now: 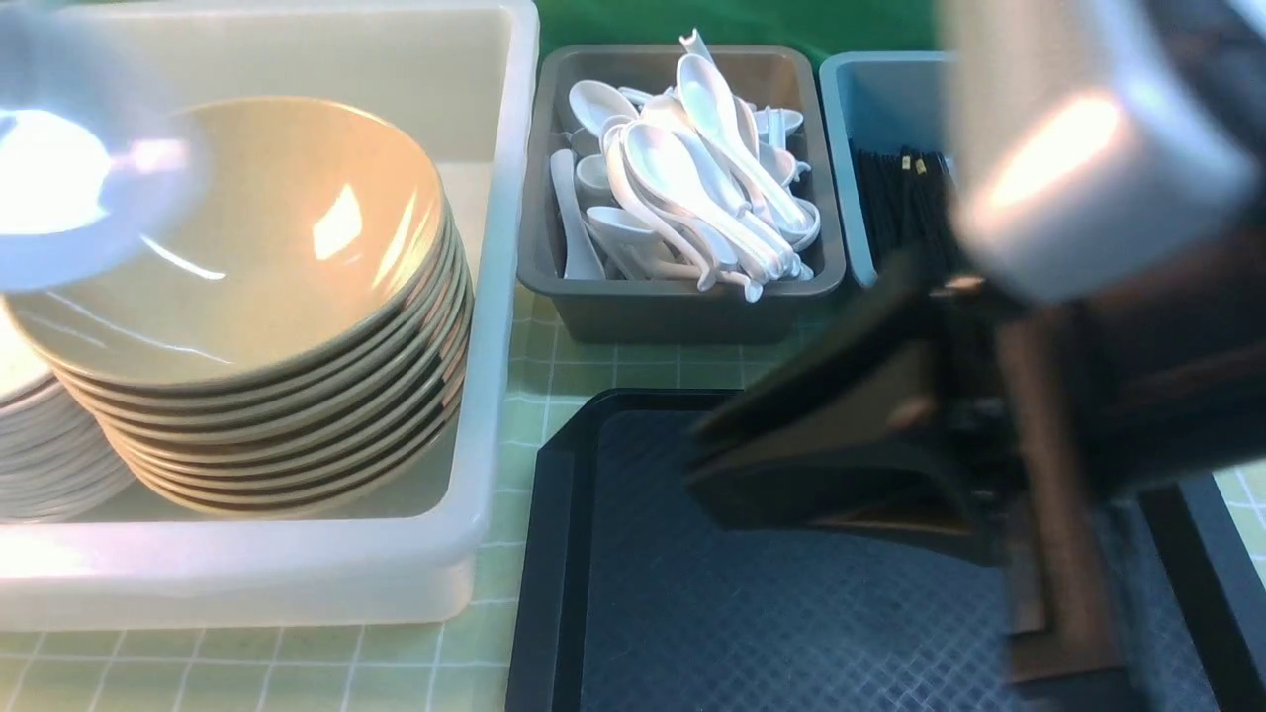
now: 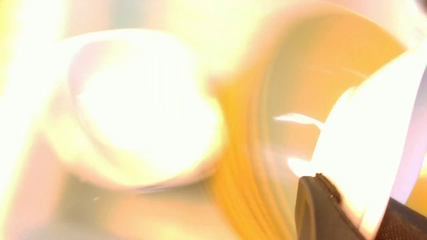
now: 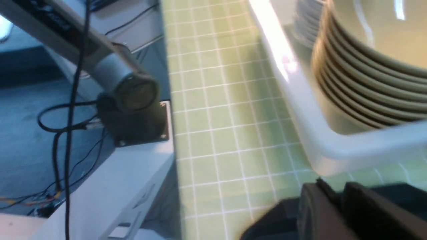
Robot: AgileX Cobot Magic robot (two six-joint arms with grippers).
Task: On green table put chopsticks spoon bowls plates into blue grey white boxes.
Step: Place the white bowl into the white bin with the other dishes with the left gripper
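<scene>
Plainly, the left gripper (image 2: 353,216) is clenched on the rim of 1 white plate (image 2: 367,143), which stands out edge-on from the jaws. The blur hides how level it is. It hangs above the white box (image 1: 297,583), over the far left part of the bowls (image 1: 257,297). The plate stack (image 1: 40,445) lies beside them, lower and further to the robot's left, so I judge the drop must shift that way. A plate has no long axis to line up, and the left arm is much the nearer.

The right gripper (image 3: 333,203) hovers over the black tray (image 1: 791,613), its fingers close together. They pinch nothing.

There are 3 boxes on the green table (image 3: 227,116). The white one holds about 10 bowls and a plate stack cut off by the frame edge. The grey box (image 1: 673,316) holds a heap of spoons (image 1: 692,178) too tangled to count. The blue box (image 1: 841,129) holds a bundle of chopsticks (image 1: 900,208), partly hidden.
</scene>
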